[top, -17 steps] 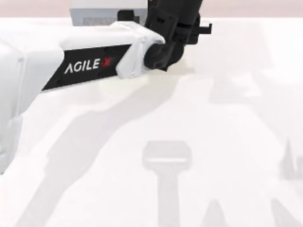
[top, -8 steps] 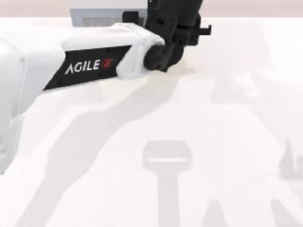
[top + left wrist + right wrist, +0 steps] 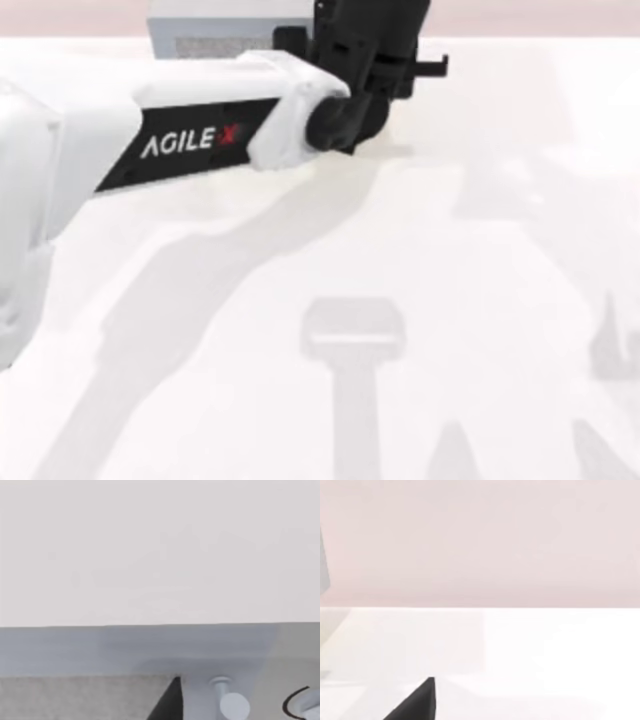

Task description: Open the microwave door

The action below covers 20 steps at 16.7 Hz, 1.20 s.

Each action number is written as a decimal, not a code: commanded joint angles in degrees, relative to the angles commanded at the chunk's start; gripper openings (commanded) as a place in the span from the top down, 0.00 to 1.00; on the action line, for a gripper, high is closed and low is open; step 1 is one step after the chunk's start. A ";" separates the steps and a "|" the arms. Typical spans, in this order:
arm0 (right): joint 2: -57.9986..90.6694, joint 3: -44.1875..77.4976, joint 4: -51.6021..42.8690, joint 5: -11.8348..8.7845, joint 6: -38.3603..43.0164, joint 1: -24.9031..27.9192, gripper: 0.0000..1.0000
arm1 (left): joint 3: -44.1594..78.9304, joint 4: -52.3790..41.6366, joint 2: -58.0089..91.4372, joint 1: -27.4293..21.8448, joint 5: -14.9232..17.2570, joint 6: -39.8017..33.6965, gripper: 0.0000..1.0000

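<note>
The microwave [image 3: 225,22] is a light-grey box at the table's far edge, left of centre. My left arm reaches across to it from the left. The black left gripper [image 3: 400,55] sits at the microwave's right front corner. In the left wrist view the microwave door [image 3: 150,650] fills the lower part, with its speckled mesh window [image 3: 75,700]. A black wedge of the left gripper [image 3: 170,705] shows just beside a white peg handle [image 3: 234,706]. A round knob [image 3: 306,706] lies past the handle. My right gripper [image 3: 420,702] shows only in its own wrist view, over bare table.
The white table [image 3: 450,250] carries only arm shadows. A pale wall [image 3: 495,540] rises behind its far edge. A grey edge [image 3: 322,560] shows at the side of the right wrist view.
The left arm's wrist and gripper have crept slightly to the right and toward the near edge. The microwave has not visibly moved.
</note>
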 joint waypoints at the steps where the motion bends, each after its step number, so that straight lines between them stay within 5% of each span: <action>1: 0.00 0.00 0.00 0.00 0.00 0.00 0.00 | 0.00 0.00 0.00 0.00 0.00 0.00 1.00; 12: 0.00 0.00 0.00 0.00 0.00 0.00 0.00 | 1.01 -4.36 0.06 -3.19 0.77 -0.80 1.00; 20: 0.00 0.00 0.00 0.00 0.00 0.00 0.00 | 25.08 -36.25 8.95 -0.90 7.90 -7.43 1.00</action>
